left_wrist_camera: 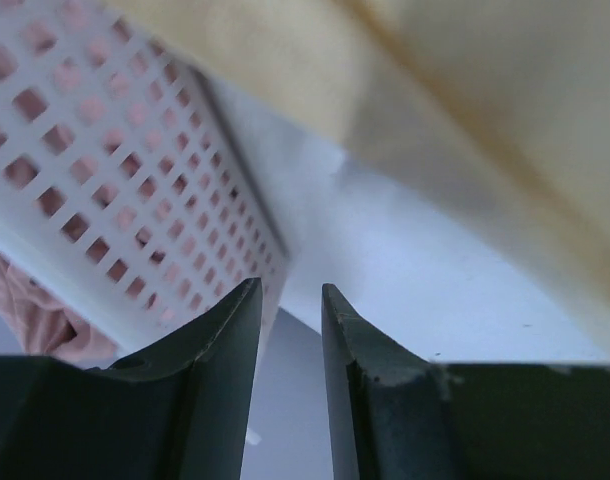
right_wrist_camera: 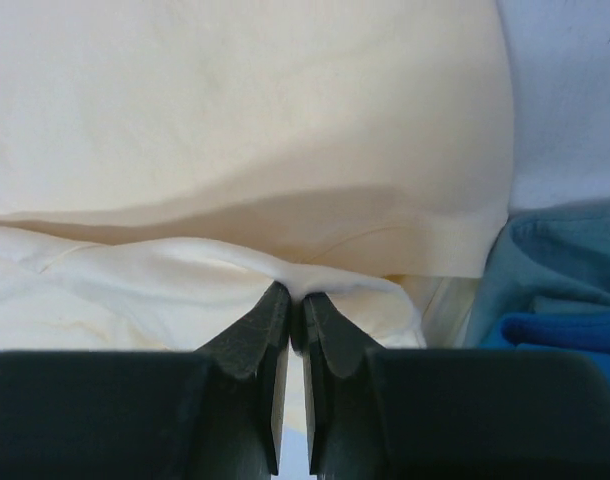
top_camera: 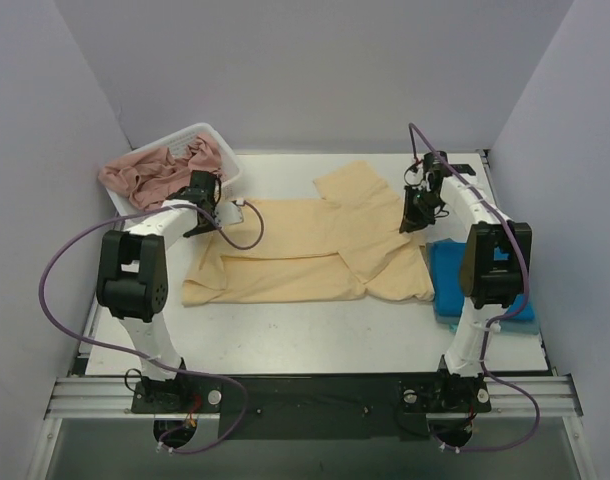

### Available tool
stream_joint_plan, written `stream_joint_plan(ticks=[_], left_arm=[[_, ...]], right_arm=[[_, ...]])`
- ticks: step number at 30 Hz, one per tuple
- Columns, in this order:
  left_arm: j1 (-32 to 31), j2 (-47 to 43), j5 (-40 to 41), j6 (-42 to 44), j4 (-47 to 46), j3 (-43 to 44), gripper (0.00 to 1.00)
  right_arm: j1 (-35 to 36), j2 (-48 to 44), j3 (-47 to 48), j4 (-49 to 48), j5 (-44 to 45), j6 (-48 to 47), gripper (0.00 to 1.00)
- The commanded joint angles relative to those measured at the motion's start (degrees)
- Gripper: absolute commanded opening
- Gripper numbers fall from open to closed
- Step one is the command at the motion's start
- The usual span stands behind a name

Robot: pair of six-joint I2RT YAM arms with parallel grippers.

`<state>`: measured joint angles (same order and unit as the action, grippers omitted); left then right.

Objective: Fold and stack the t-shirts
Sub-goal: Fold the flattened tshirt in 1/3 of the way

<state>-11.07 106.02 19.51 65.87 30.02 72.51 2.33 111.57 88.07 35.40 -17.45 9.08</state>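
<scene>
A pale yellow-peach t-shirt [top_camera: 305, 250] lies spread across the middle of the table, partly folded. My right gripper [top_camera: 413, 222] is letting go of a fold of its right edge, seen between the tips in the right wrist view [right_wrist_camera: 296, 297]. A bright blue t-shirt [top_camera: 455, 280] lies folded at the right, partly behind the right arm; it also shows in the right wrist view [right_wrist_camera: 565, 330]. My left gripper [top_camera: 203, 222] hovers by the shirt's left edge, open a little and empty [left_wrist_camera: 290, 295].
A white perforated laundry basket [top_camera: 225, 160] with pink clothes [top_camera: 150, 172] stands at the back left, close to my left gripper; its wall [left_wrist_camera: 105, 170] shows at the left of the left wrist view. Purple-grey walls enclose the table.
</scene>
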Motion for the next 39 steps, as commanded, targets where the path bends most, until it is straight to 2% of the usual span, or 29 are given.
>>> stream_joint_plan(ticks=[1,2,3,4,5,7,9,12,14,17,19,21,24,25,34,37,39], left_arm=[[3.9,-0.3,1.9,1.8,-2.4,8.2,0.41],[4.0,-2.5,-0.2,1.3,0.3,8.9,0.41],[4.0,-4.1,-8.1,0.5,7.9,9.7,0.41],[4.5,-8.1,-13.6,0.4,11.3,9.8,0.42],[4.8,-9.8,-21.8,1.8,17.7,8.5,0.45],[5.7,-14.4,-28.7,5.3,24.3,5.1,0.48],[6.8,-16.6,-29.1,6.4,26.7,0.5,0.49],[10.5,-17.3,-29.2,0.3,26.8,-2.7,0.51],[12.6,-18.7,-32.9,-2.5,29.7,-4.1,0.52],[12.8,-22.9,-35.7,-5.1,29.6,-9.3,0.53],[12.8,-25.9,-35.3,-5.1,27.7,-14.4,0.54],[12.9,-27.8,-31.6,-5.4,24.0,-20.4,0.54],[14.4,-28.0,-28.0,-7.7,17.2,-25.5,0.54],[15.4,-27.9,-28.6,-8.4,16.5,-25.8,0.55],[15.0,-26.2,-33.9,-13.3,9.5,-30.0,0.56],[14.6,-25.3,-33.7,-14.0,7.2,-31.0,0.51],[14.7,-24.4,-33.1,-15.8,5.8,-30.7,0.36]], right_arm=[[0.9,1.2,6.2,1.9,2.1,-0.3,0.12],[1.4,1.4,7.6,2.8,2.3,-0.6,0.24],[1.9,1.3,8.1,3.2,3.4,-0.7,0.31],[2.3,0.5,8.6,4.1,5.1,-0.6,0.41],[2.5,-0.1,8.4,4.5,6.2,-0.4,0.44],[2.7,-3.4,6.7,5.0,9.0,1.0,0.50],[2.8,-10.0,3.1,5.5,11.6,1.7,0.54],[2.9,-17.7,-6.3,7.4,14.5,5.0,0.54],[3.2,-22.8,-13.3,7.6,15.1,7.2,0.54],[3.8,-29.1,-21.7,7.2,15.6,10.3,0.52],[4.4,-31.6,-27.1,6.2,15.4,12.1,0.51],[4.4,-33.1,-31.8,4.3,15.8,14.8,0.50],[4.4,-33.7,-34.2,2.7,17.3,18.3,0.50],[4.3,-33.9,-35.2,1.9,20.0,20.5,0.50],[2.9,-36.2,-45.6,-6.4,22.3,34.6,0.51],[2.8,-36.5,-48.0,-9.9,25.2,39.2,0.52],[2.4,-35.5,-48.9,-11.9,26.2,41.0,0.51]])
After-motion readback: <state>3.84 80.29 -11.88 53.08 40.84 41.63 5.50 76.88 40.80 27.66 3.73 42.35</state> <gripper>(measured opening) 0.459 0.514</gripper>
